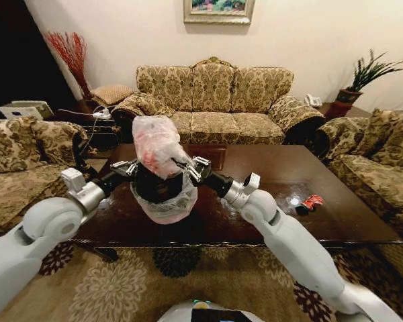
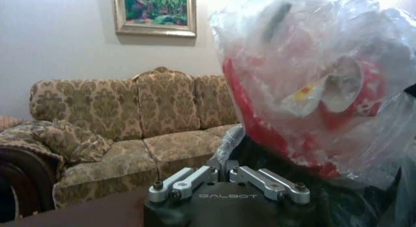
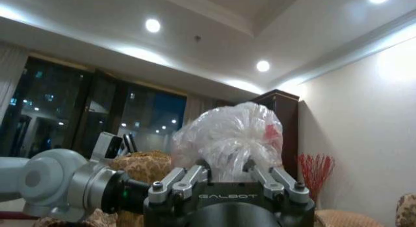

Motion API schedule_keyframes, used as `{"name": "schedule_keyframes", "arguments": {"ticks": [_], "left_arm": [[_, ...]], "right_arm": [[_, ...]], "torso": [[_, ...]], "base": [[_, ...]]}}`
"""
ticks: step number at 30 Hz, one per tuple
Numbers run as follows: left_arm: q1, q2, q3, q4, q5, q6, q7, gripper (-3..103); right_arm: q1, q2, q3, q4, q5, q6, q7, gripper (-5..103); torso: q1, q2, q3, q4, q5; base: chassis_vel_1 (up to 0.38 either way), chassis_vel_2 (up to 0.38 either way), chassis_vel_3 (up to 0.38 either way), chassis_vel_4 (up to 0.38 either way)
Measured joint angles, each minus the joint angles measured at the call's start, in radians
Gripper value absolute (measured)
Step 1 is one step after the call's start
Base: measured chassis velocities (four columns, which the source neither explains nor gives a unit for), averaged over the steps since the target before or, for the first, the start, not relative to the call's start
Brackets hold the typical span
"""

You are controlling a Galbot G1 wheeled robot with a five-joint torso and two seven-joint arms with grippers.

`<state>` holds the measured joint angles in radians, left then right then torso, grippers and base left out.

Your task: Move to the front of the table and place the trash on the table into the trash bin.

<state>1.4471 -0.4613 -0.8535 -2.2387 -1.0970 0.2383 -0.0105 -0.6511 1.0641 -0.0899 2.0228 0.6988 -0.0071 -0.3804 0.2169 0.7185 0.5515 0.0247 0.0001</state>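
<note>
My right gripper [image 1: 188, 166] is opening at the pinkish-white lump [image 1: 156, 142], just above the bin [image 1: 162, 193]. My left gripper [image 1: 130, 169] is closed on the bin's rim from the other side, over the table [image 1: 255, 201]. Well off to my right lie the red wrapper [image 1: 313, 200] and the bottle [image 1: 301, 208].

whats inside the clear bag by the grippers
Through the bag show red and white scraps; what they are is blurred by plastic. It hangs over the bin, whose inside is hidden.
</note>
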Motion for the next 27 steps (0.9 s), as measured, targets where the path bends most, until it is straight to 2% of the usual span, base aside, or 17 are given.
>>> {"name": "schedule_keyframes", "arguments": {"ticks": [3, 4, 6, 7, 10, 11, 14, 16, 19, 20, 22, 25, 26, 27], "left_arm": [[-0.001, 0.006, 0.000, 0.007, -0.004, 0.004, 0.000, 3], [-0.003, 0.008, 0.000, 0.009, -0.007, 0.005, -0.001, 3], [-0.007, 0.014, 0.001, 0.013, -0.015, 0.008, -0.003, 3], [-0.007, 0.014, 0.001, 0.013, -0.015, 0.008, -0.003, 3], [-0.008, 0.016, 0.001, 0.025, -0.018, 0.010, -0.005, 3], [-0.008, 0.016, 0.001, 0.025, -0.018, 0.010, -0.005, 3], [-0.009, 0.015, -0.002, 0.041, -0.017, 0.013, -0.014, 3], [-0.009, 0.015, -0.005, 0.045, -0.016, 0.017, -0.016, 3], [-0.005, 0.020, -0.012, 0.059, -0.021, 0.027, -0.032, 3], [-0.005, 0.020, -0.012, 0.059, -0.021, 0.027, -0.032, 3], [-0.002, 0.026, -0.022, 0.062, -0.032, 0.036, -0.042, 3], [-0.002, 0.031, -0.029, 0.065, -0.032, 0.050, -0.053, 3], [-0.005, 0.035, -0.033, 0.071, -0.039, 0.055, -0.060, 3], [-0.013, 0.038, -0.040, 0.075, -0.066, 0.069, -0.081, 3]], "right_arm": [[0.002, 0.002, -0.001, -0.001, 0.000, 0.004, 0.000, 36], [0.002, 0.003, -0.001, -0.002, 0.000, 0.005, 0.000, 36], [0.004, 0.004, 0.000, -0.003, 0.000, 0.008, 0.000, 47], [0.004, 0.004, 0.000, -0.003, 0.000, 0.008, 0.000, 47], [0.004, 0.002, 0.004, -0.003, 0.001, 0.015, -0.003, 62], [0.004, 0.002, 0.004, -0.003, 0.001, 0.015, -0.003, 62], [0.001, 0.000, 0.010, -0.003, 0.006, 0.022, -0.005, 79], [0.000, -0.001, 0.014, 0.000, 0.010, 0.023, -0.004, 79], [0.000, -0.003, 0.034, 0.011, 0.026, 0.030, 0.013, 95], [0.000, -0.003, 0.034, 0.011, 0.026, 0.030, 0.013, 95], [-0.017, -0.008, 0.065, 0.028, 0.038, 0.037, 0.039, 100], [-0.042, -0.009, 0.099, 0.041, 0.042, 0.040, 0.071, 100], [-0.065, -0.010, 0.130, 0.052, 0.042, 0.040, 0.112, 100], [-0.102, -0.015, 0.174, 0.071, 0.039, 0.018, 0.192, 100]], "torso": [[0.000, 0.000, 0.000, 0.0000, -0.0001], [0.000, 0.000, 0.000, 0.0001, -0.0001], [0.000, 0.000, 0.000, 0.0001, 0.0000], [0.000, 0.000, 0.000, 0.0001, 0.0000], [0.000, 0.000, 0.000, 0.0000, 0.0000], [0.000, 0.000, 0.000, 0.0000, 0.0000], [0.000, 0.000, 0.000, 0.0000, 0.0000], [0.000, 0.000, 0.000, 0.0001, -0.0001], [0.000, 0.000, 0.000, 0.0001, -0.0001], [0.000, 0.000, 0.000, 0.0001, -0.0001], [0.000, 0.000, 0.000, 0.0002, -0.0001], [0.000, 0.000, 0.000, 0.0000, 0.0002], [0.000, 0.000, 0.000, 0.0001, 0.0003], [0.000, 0.000, 0.000, 0.0003, 0.0000]], "base": [[0.000, 0.000, 0.000, 0.000], [0.000, 0.000, 0.000, 0.000], [0.000, 0.000, 0.000, 0.000], [0.000, 0.000, 0.000, 0.000], [0.000, 0.000, 0.000, 0.000], [0.000, 0.000, 0.000, 0.000], [0.000, 0.000, 0.000, 0.000], [0.000, 0.000, 0.000, 0.000], [0.000, 0.000, 0.000, 0.000], [0.000, 0.000, 0.000, 0.000], [0.000, 0.000, 0.000, 0.000], [0.000, 0.000, 0.000, 0.000], [0.000, 0.000, 0.000, 0.000], [0.000, 0.000, 0.000, 0.000]]}}
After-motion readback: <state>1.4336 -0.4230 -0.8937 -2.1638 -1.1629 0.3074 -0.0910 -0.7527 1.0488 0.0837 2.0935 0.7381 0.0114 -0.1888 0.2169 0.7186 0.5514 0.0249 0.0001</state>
